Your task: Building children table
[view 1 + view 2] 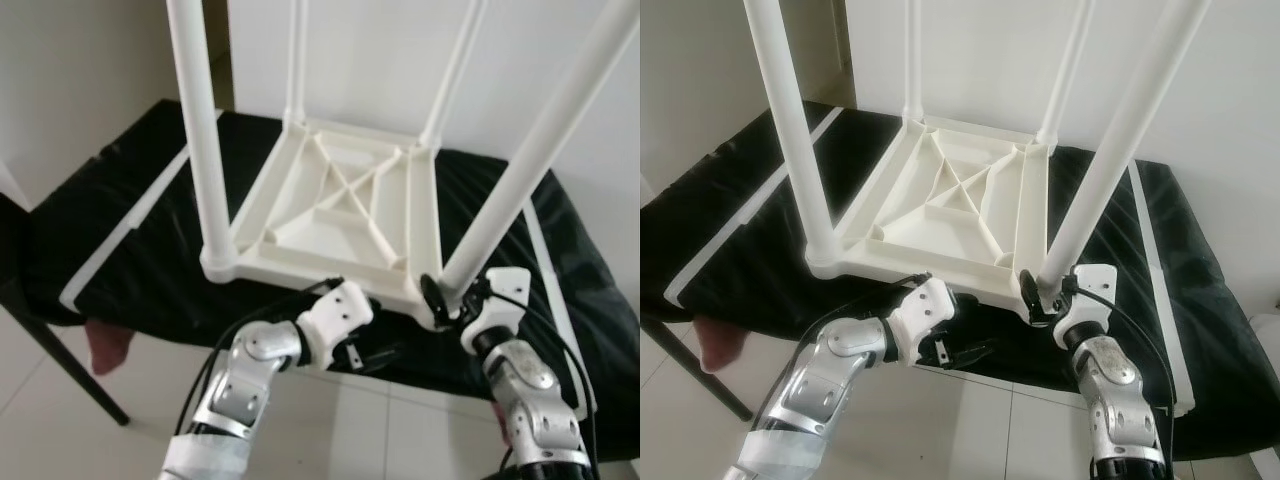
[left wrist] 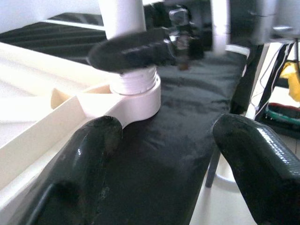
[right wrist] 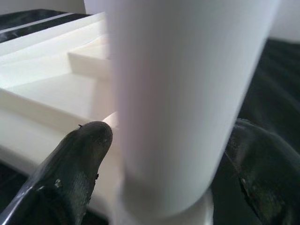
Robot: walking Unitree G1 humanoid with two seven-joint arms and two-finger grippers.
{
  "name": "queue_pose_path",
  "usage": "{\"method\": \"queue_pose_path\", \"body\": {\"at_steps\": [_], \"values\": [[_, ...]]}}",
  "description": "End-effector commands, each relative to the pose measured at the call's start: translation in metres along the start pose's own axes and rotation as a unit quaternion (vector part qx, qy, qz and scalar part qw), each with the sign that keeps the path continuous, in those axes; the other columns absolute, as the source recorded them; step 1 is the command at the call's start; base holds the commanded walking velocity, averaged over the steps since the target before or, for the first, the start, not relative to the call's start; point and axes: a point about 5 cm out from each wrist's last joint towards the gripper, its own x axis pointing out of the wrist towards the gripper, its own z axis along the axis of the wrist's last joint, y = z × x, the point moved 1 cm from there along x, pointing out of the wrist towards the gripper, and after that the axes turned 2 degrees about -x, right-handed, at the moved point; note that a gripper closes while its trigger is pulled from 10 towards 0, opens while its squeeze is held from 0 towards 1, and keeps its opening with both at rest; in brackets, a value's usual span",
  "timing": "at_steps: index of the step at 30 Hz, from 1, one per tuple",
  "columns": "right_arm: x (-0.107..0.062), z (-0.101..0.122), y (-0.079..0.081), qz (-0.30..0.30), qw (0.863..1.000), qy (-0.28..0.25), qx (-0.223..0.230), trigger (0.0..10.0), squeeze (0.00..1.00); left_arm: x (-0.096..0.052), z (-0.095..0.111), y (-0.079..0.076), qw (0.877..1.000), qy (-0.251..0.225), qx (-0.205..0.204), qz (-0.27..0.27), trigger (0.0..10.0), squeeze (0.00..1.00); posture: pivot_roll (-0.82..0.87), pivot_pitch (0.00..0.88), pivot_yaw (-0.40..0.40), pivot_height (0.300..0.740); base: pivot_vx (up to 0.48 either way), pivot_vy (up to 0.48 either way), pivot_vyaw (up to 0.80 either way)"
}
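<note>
A white plastic children's table (image 1: 340, 200) lies upside down on a black cloth, with its legs pointing up. My right gripper (image 1: 445, 300) is at the near right corner, open around the foot of the near right leg (image 1: 530, 160), just above its screw collar (image 2: 136, 93). In the right wrist view the leg (image 3: 178, 93) fills the space between both fingers (image 3: 79, 159). My left gripper (image 1: 362, 352) hangs open at the tabletop's front edge, left of that corner, holding nothing. Its fingers (image 2: 93, 150) point at the collar.
The black cloth (image 1: 130, 230) with white stripes covers a low stand whose dark leg (image 1: 70, 370) slants to the tiled floor at left. A pink object (image 1: 105, 345) sits under its front edge. The near left leg (image 1: 205, 140) rises well to the left of my left gripper. A white wall stands behind.
</note>
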Motion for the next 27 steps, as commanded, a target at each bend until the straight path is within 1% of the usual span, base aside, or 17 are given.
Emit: {"method": "queue_pose_path", "body": {"at_steps": [1, 4, 5, 6, 7, 8, 9, 13, 20, 21, 26, 27], "values": [[0.0001, -0.0024, -0.0009, 0.008, 1.000, 0.002, -0.007, 10.0, 0.00, 0.0021, 0.0049, 0.0027, 0.999, -0.013, 0.003, 0.037, 10.0, 0.00, 0.01, 0.000, -0.068, 0.740, 0.000, 0.000, 0.00], [0.0020, -0.0024, -0.0016, 0.017, 1.000, 0.003, -0.009, 9.8, 0.00, 0.0025, 0.0060, 0.0020, 0.999, -0.015, 0.004, 0.036, 10.0, 0.00, 0.01, 0.000, -0.069, 0.740, 0.000, 0.000, 0.00], [0.0045, -0.0016, -0.0008, 0.029, 1.000, 0.001, -0.013, 4.9, 0.00, 0.0026, 0.0066, 0.0013, 0.999, -0.015, 0.005, 0.035, 10.0, 0.00, 0.01, 0.000, -0.070, 0.740, 0.000, 0.000, 0.00], [0.0061, -0.0011, 0.0002, 0.036, 0.999, 0.000, -0.013, 4.7, 0.00, 0.0024, 0.0070, 0.0006, 0.999, -0.016, 0.005, 0.034, 10.0, 0.00, 0.02, 0.000, -0.070, 0.740, 0.000, 0.000, 0.00], [0.0076, -0.0007, 0.0013, 0.043, 0.999, -0.001, -0.015, 2.4, 0.00, 0.0023, 0.0075, 0.0003, 0.999, -0.015, 0.006, 0.034, 10.0, 0.00, 0.02, 0.000, -0.071, 0.740, 0.000, 0.000, 0.00], [0.0076, -0.0007, 0.0013, 0.043, 0.999, -0.001, -0.015, 2.4, 0.00, 0.0023, 0.0075, 0.0003, 0.999, -0.015, 0.006, 0.034, 10.0, 0.00, 0.02, 0.000, -0.071, 0.740, 0.000, 0.000, 0.00], [0.0084, -0.0009, 0.0027, 0.048, 0.999, 0.000, -0.016, 0.0, 0.00, 0.0020, 0.0079, 0.0004, 0.999, -0.016, 0.006, 0.034, 10.0, 0.00, 0.02, 0.000, -0.073, 0.740, 0.000, 0.000, 0.00], [0.0086, -0.0028, 0.0034, 0.056, 0.998, -0.001, -0.016, 0.0, 0.00, 0.0008, 0.0085, 0.0015, 0.999, -0.015, 0.007, 0.037, 10.0, 0.00, 0.02, 0.000, -0.078, 0.740, 0.000, 0.000, 0.00], [0.0079, -0.0063, 0.0009, 0.050, 0.999, 0.003, -0.014, 0.0, 0.00, -0.0005, 0.0081, 0.0013, 0.999, -0.014, 0.004, 0.040, 10.0, 0.00, 0.02, 0.000, -0.079, 0.740, 0.000, 0.000, 0.00], [0.0080, -0.0067, 0.0001, 0.047, 0.999, 0.004, -0.013, 10.0, 0.00, -0.0005, 0.0076, 0.0009, 0.999, -0.012, 0.006, 0.040, 10.0, 0.00, 0.03, 0.000, -0.079, 0.740, 0.000, 0.000, 0.00], [0.0095, -0.0016, -0.0013, 0.023, 1.000, -0.009, -0.002, 10.0, 0.00, -0.0011, 0.0070, 0.0010, 0.999, -0.009, 0.006, 0.041, 10.0, 0.00, 0.03, 0.000, -0.079, 0.740, 0.000, 0.000, 0.00], [0.0091, 0.0003, -0.0011, 0.011, 1.000, -0.012, 0.001, 10.0, 0.00, -0.0013, 0.0073, 0.0014, 0.999, -0.010, 0.006, 0.042, 10.0, 0.00, 0.03, 0.000, -0.077, 0.740, 0.000, 0.000, 0.00]]}}
